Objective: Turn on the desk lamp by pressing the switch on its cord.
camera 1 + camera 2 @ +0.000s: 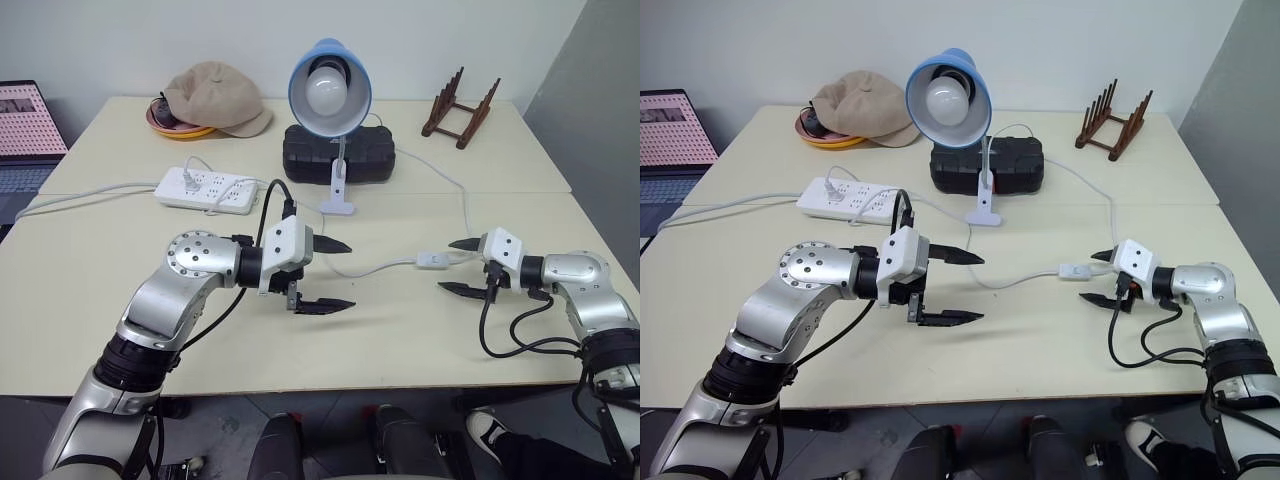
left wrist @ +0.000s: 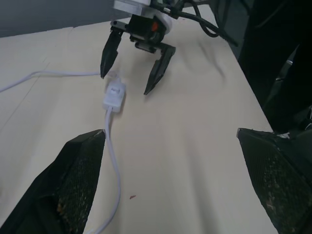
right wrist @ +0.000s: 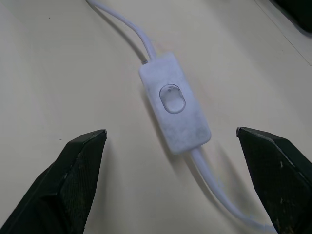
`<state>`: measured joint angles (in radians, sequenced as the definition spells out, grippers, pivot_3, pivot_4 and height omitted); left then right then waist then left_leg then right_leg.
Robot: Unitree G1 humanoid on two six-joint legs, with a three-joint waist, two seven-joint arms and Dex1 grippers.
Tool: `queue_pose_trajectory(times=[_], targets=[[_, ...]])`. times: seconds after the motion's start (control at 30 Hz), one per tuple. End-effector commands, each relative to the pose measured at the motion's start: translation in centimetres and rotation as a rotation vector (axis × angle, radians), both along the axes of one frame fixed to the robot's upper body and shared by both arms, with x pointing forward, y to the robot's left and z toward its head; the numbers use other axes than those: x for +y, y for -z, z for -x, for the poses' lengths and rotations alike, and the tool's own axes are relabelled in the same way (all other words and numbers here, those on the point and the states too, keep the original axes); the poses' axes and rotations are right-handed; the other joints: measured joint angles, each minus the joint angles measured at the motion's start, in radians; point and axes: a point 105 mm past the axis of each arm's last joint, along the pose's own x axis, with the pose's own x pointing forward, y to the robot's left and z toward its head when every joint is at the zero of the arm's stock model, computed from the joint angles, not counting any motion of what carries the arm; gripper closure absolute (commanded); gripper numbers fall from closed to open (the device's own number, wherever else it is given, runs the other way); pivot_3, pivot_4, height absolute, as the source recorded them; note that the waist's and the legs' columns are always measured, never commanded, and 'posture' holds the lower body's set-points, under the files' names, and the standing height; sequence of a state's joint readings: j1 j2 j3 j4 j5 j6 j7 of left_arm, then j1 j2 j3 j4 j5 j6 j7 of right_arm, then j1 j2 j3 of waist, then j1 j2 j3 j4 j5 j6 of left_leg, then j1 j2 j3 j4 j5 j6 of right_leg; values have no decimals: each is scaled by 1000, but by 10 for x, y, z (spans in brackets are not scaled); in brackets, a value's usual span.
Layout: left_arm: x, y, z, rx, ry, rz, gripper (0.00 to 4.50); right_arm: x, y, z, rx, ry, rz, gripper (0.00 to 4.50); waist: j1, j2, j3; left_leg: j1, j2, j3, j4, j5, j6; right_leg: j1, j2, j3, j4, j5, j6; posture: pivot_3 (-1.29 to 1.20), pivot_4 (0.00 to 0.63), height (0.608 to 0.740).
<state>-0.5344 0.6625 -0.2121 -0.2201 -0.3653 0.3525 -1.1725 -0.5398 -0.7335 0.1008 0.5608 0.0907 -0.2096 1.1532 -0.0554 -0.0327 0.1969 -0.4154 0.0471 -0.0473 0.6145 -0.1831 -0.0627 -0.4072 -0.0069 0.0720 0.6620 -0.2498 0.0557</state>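
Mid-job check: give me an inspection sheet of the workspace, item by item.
Surface: cream table, bare around the switch.
Job's things: desk lamp unlit, clipped upright; switch flat on table, untouched.
Clutter: cap on a dish, black case, wooden rack.
Grippers: left gripper open, empty; right gripper open, fingers either side of the switch.
Cables: cord slack; power strip with plug.
Surroundings: laptop at left.

Office: desks [image 1: 120, 330], laptop [image 1: 25, 135]
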Motion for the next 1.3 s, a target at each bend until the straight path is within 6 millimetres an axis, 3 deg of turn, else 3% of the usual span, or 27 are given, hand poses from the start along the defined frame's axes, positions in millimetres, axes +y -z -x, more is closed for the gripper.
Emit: queue_pose_trajectory(times=[0.03,0.43,0.57,0.93,1.2,1.3], targets=[[-2,-4,0,-47,13,9,0,4,-10,-6,-46,-28,3,26,0,0,0,0,0,0,0,0,0,0,0,0,0,0,0,0,150,740],[-5,-7,1,-31,5,47,0,16,-11,-15,-82,-109,56,26,-1,1,0,0,0,0,0,0,0,0,0,0,1,0,0,0,150,740],[-5,-7,1,-22,-4,55,0,12,-9,-16,-87,-117,87,705,-1,1,0,0,0,0,0,0,0,0,0,0,1,0,0,0,150,740],[-8,-9,-1,-23,-14,69,0,8,-10,-18,-101,-116,92,3420,-1,1,0,0,0,0,0,0,0,0,0,0,1,0,0,0,150,740],[-10,-12,-1,-2,-23,89,0,7,-9,-16,-103,-122,89,3420,-1,1,0,1,0,0,0,0,0,0,0,0,1,0,0,0,150,740],[-11,-20,-7,151,-89,184,0,15,-16,-12,-75,-146,52,3420,-1,1,0,0,0,0,0,0,0,0,0,0,1,0,0,0,150,740]])
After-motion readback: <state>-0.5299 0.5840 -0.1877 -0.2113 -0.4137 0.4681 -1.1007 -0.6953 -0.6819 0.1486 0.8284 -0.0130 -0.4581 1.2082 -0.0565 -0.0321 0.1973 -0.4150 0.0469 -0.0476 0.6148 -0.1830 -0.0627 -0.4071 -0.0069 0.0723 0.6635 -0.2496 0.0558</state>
